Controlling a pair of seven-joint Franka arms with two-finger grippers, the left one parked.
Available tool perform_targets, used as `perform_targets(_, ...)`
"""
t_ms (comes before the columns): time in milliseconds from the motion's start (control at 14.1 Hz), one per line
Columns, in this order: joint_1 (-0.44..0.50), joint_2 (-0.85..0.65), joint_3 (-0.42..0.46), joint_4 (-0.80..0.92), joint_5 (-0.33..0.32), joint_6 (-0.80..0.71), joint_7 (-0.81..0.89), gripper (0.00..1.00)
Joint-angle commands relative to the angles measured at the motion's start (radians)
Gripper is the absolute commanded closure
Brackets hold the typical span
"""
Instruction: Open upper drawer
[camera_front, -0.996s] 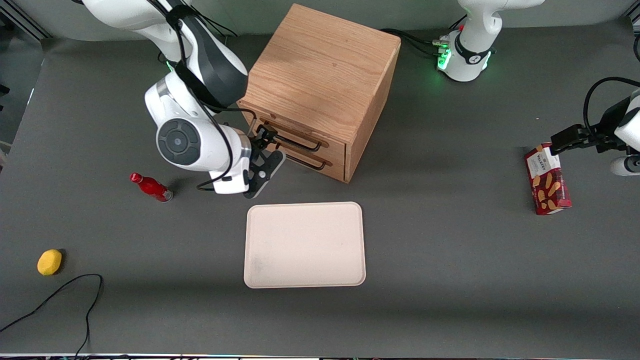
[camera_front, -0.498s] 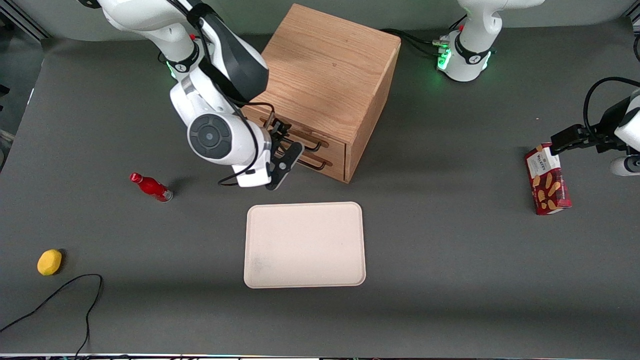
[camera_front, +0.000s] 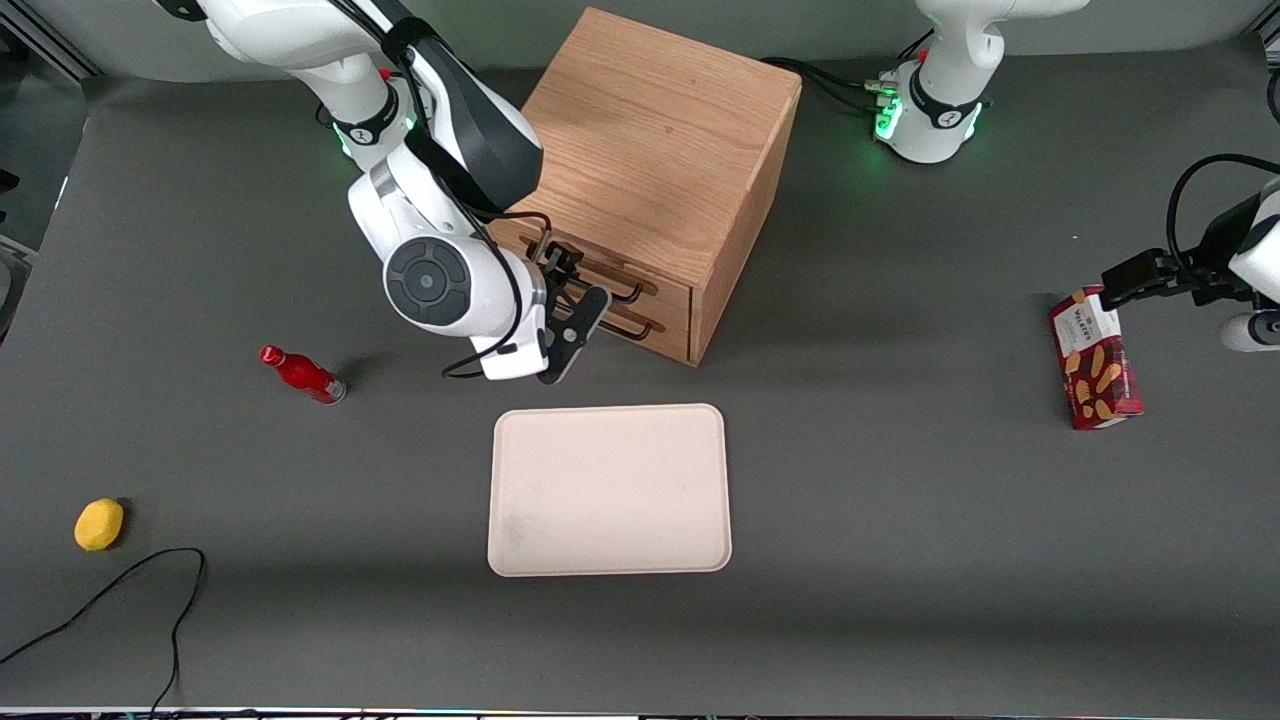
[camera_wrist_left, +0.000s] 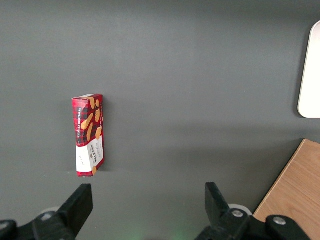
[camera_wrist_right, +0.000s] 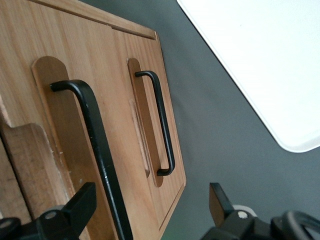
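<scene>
An oak cabinet (camera_front: 650, 170) stands on the table. The upper drawer (camera_front: 590, 275), the top one of two in its front, is shut. It is rigid wood and should slide stiffly. Its thin black handle (camera_wrist_right: 97, 150) is the place to grip. The gripper (camera_front: 572, 300), just in front of the cabinet, is wide open and holds nothing; the handle lies between its fingers (camera_wrist_right: 80, 202).

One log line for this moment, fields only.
phase: approach | gripper: open, at upper drawer handle, bar between jaws, ungrasped | drawer: closed
</scene>
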Motion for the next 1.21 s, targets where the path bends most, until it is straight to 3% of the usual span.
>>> perform_targets(0,0.009,0.003,-0.005,0.006,0.0,0.011,-0.037,0.0)
perform_targets(1138,0.023,0.0,-0.005,-0.076,-0.015,0.09,-0.039,0.0)
